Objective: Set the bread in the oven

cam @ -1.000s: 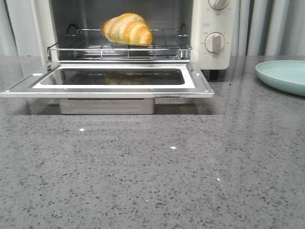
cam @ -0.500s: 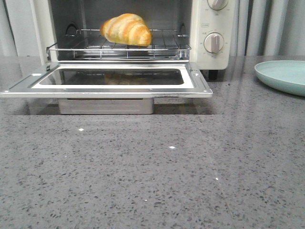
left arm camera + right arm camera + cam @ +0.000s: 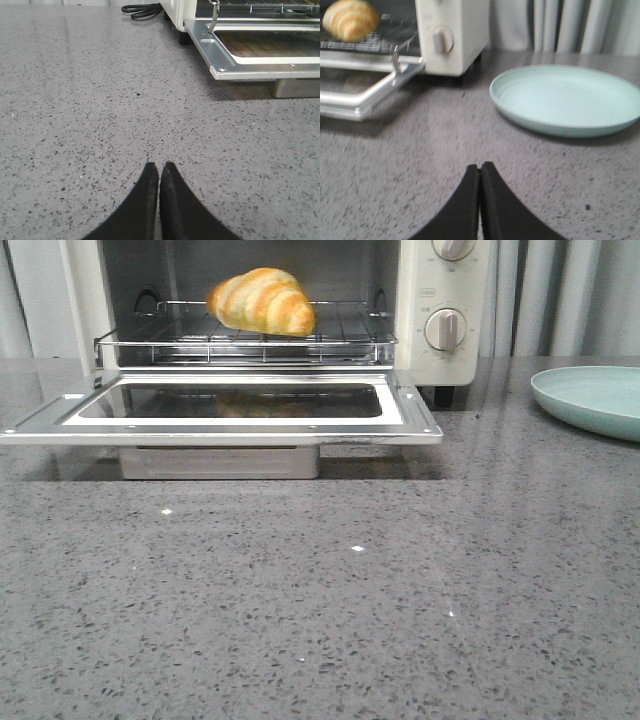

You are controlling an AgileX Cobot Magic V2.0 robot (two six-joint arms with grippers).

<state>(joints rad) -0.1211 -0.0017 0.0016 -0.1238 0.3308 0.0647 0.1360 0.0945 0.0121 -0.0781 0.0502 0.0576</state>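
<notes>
Left claw [image 3: 159, 170] pressed together, low over countertop [image 3: 90, 110]; right claw [image 3: 480, 170] likewise, near plate [image 3: 565, 100].

Striped golden bread [image 3: 263, 301] lies on open oven's [image 3: 440, 300] rack.

Left hand [image 3: 159, 172], fingers pressed together, hovers near the oven [image 3: 240, 47] door.

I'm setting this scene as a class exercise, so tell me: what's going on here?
Nothing is being handled right now. The bread sits on the wire rack inside the oven, whose door hangs open. Both grippers, left and right, are shut, empty, low over the counter. A plate lies beside the oven.
</notes>
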